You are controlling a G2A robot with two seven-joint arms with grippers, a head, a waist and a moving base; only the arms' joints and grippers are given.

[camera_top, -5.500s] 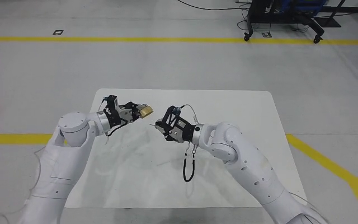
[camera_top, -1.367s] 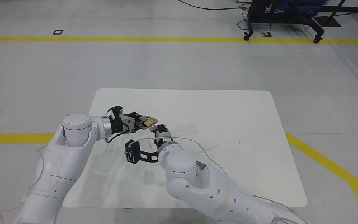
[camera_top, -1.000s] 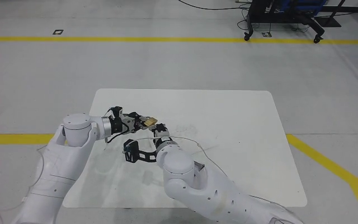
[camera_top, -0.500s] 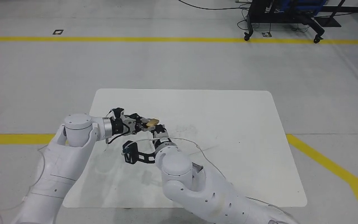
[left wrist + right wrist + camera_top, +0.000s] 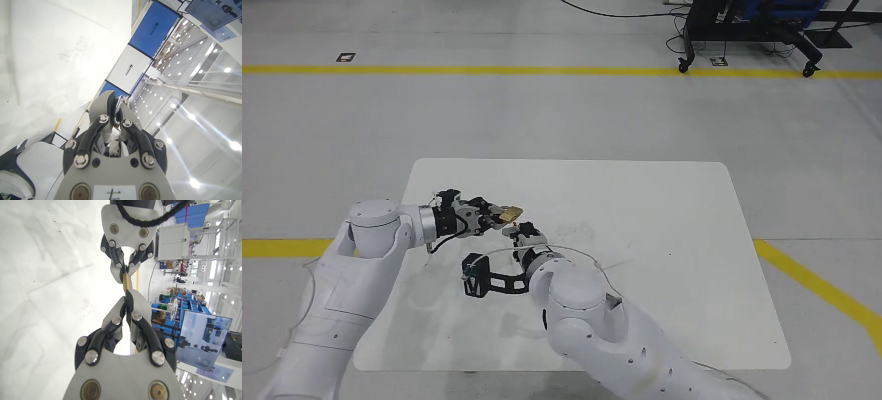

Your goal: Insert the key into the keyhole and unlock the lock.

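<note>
One lock (image 5: pixel 127 283) clamped in left pincer (image 5: pixel 124 274), free end at right pincer (image 5: pixel 126 298).

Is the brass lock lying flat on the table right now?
No, the lock is clamped in the left gripper, held up off the table.
</note>
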